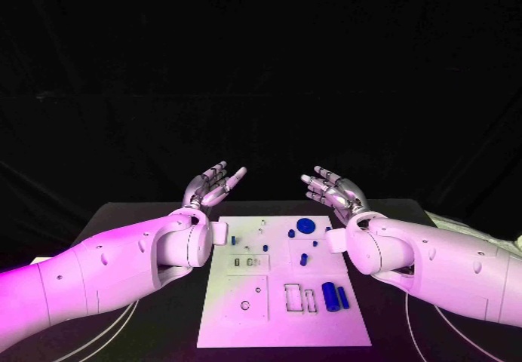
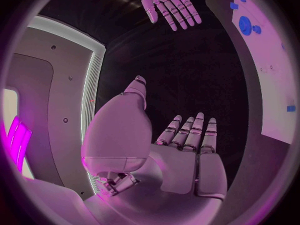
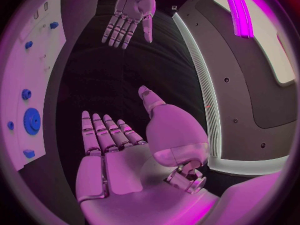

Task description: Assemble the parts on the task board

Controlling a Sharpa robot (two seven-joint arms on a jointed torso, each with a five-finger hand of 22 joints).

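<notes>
1. Left hand (image 1: pixel 214 185): raised above the far edge of the table (image 1: pixel 130 219), left of frame centre; palm facing inward, fingers (image 2: pixel 187 132) spread and extended, holding nothing.
2. Right hand (image 1: pixel 333 188): raised right of frame centre, palm facing inward, fingers (image 3: pixel 103 130) straight and apart, holding nothing.
3. Task board (image 1: pixel 250 324): flat on the table, lower centre of the frame, between both forearms, well apart from both hands.
4. Blue gear disc (image 1: pixel 305 224): on the upper part of the board.
5. Two blue cylinders (image 1: pixel 336 298): lying side by side at the lower right of the board, beside rectangular slots (image 1: pixel 295 296).
6. Small blue pegs (image 1: pixel 303 259): scattered mid-board.
</notes>
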